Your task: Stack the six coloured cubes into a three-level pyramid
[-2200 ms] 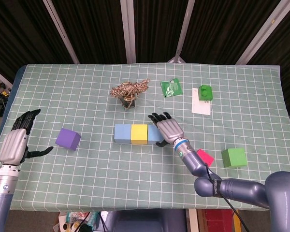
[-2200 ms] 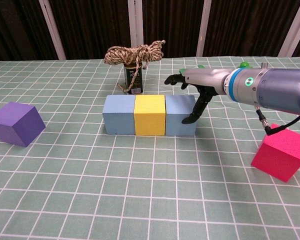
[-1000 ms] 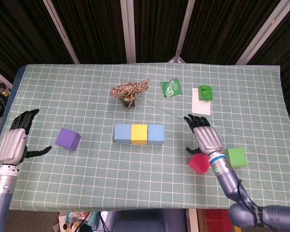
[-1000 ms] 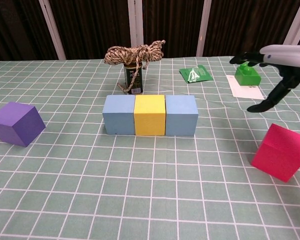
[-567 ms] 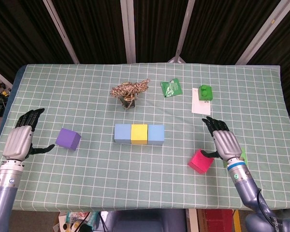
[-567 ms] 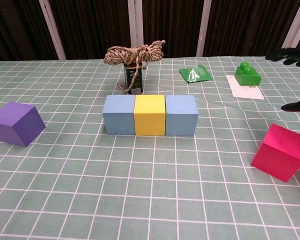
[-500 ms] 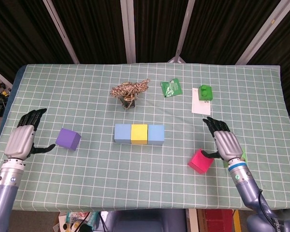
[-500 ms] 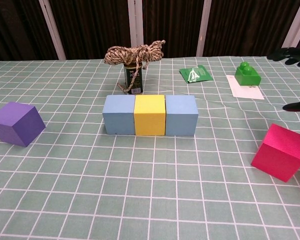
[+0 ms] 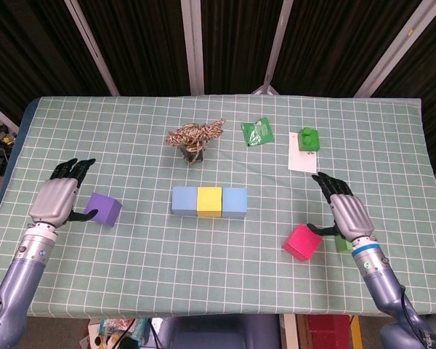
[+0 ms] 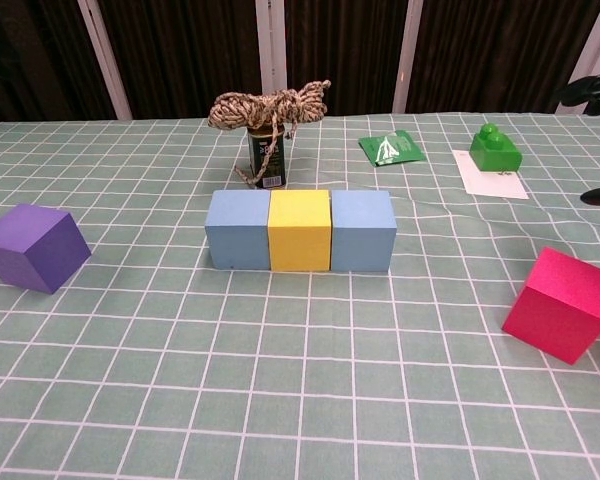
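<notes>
Checked surface (image 9: 131, 283) carries all. Row at centre: blue cube (image 9: 184, 201), yellow cube (image 9: 209, 201), second blue cube (image 9: 235, 203), touching. Purple cube (image 9: 103, 209) at 9 o'clock; left hand (image 9: 56, 200) spread, empty, just beside it. Pink cube (image 9: 301, 242) at 4 o'clock, tilted; right hand (image 9: 346, 213) spread, empty, over green cube (image 9: 342, 244).

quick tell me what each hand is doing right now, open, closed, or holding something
Left hand: open, fingers spread, thumb by the purple foam cube, not gripping it.
Right hand: open, holding nothing, above the green foam cube.
</notes>
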Controlling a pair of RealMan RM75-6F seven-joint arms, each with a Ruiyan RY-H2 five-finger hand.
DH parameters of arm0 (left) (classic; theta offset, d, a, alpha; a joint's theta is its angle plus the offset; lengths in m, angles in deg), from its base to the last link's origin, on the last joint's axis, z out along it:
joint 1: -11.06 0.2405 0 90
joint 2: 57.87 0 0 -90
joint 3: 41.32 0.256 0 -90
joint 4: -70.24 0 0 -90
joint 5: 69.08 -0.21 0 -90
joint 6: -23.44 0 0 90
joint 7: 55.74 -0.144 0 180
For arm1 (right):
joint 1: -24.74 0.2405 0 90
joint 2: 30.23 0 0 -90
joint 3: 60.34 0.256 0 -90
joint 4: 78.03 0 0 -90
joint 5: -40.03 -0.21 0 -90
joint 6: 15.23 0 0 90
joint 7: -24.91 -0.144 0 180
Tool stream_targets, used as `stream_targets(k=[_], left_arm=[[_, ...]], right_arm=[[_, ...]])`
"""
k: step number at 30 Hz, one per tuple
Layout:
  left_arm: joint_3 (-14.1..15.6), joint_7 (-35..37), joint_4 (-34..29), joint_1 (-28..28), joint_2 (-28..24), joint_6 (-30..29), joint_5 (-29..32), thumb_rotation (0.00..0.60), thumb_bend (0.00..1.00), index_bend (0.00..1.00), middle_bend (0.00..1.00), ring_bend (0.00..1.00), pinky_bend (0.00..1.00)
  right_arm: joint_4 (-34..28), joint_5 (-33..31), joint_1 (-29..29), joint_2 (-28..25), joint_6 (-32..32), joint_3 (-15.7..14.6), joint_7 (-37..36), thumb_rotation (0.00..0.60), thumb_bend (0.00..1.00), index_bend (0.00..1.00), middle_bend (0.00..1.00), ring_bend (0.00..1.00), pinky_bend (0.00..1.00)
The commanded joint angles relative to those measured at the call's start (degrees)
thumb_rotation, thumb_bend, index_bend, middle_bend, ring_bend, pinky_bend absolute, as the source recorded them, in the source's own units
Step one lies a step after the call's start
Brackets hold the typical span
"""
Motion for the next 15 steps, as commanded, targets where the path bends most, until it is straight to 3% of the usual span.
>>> stream_targets(k=[1,6,15], left_arm=[[0.32,-1.80,0.54,-1.30,1.12,0.48,1.60,0.600,0.32,0.03,0.12,0.00,0.01],[0.95,-4.76,1.01,-3.67,2.15,2.21,4.49,0.600,0.41,0.08,0.18,0.00,0.01],[1.53,-7.97,1.41,-7.52,3.72,3.80,8.54,0.600,0.42,0.09,0.21,0.00,0.01]], right_arm=[[0.25,0.26,-0.21,-0.14,0.62,0.35,-0.74,0.600,0.24,0.00,0.00,0.02,0.00],[0.57,0.54,-0.46,-0.15,1.73,0.73,-1.73,0.600,0.24,0.00,0.00,0.02,0.00],[1.25,0.40,-0.88,-0.05,3.01,1.48,-2.23,0.600,0.24,0.00,0.00,0.02,0.00]])
